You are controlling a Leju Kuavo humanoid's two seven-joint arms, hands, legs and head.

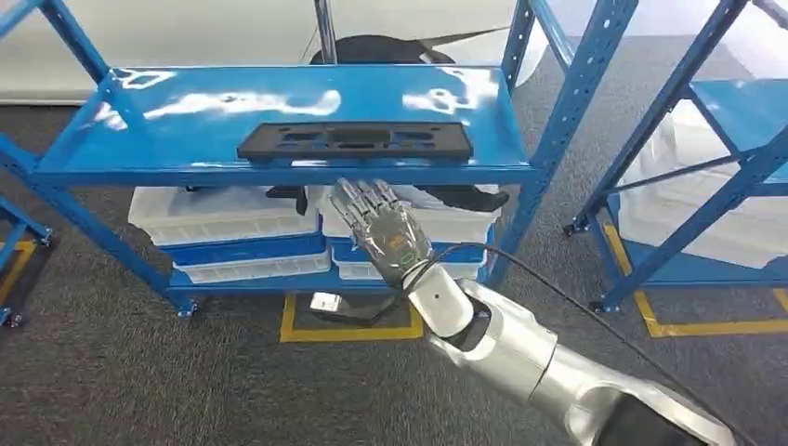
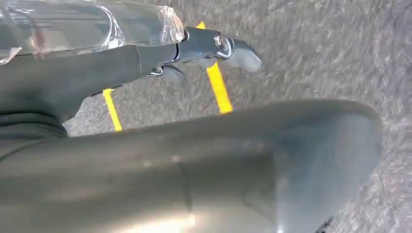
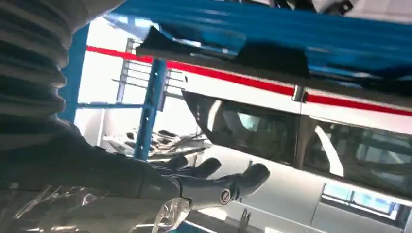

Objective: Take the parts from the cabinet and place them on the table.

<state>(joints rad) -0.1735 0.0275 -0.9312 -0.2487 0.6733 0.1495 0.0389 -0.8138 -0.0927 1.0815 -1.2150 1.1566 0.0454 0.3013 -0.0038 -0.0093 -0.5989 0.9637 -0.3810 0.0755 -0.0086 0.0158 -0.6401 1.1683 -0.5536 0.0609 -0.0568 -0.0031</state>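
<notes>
A: Item one — black part. Location?

B: Upper shelf of the blue rack, close to the front lip. Flat, long, slotted; its long axis runs side to side, parallel to the shelf edge.

A: Item two — right hand. State?

B: Raised in front of the rack, fingers extended and slightly apart, holding nothing. The fingertips sit in front of the shelf's front edge, above its level, near the middle of the part, not touching it. The right wrist view shows the same dark fingers stretched out, with the shelf's blue front edge beside them.

A: Direction from fingers to part?

B: Forward and down, over the lip. My reading — the hand has to move forward over the shelf edge before it can close across the part's short width, near the centre of its length.

A: Item three — left hand.

B: Hanging low over grey carpet and yellow floor tape. Whether its fingers are apart or curled, I cannot tell; nothing appears to be held.

A: Nearer hand?

B: The right, plainly.

A: Other stock?

B: White bins on the lower shelf, with dark parts in them; a second blue rack to the right. The table is not listed here.
</notes>
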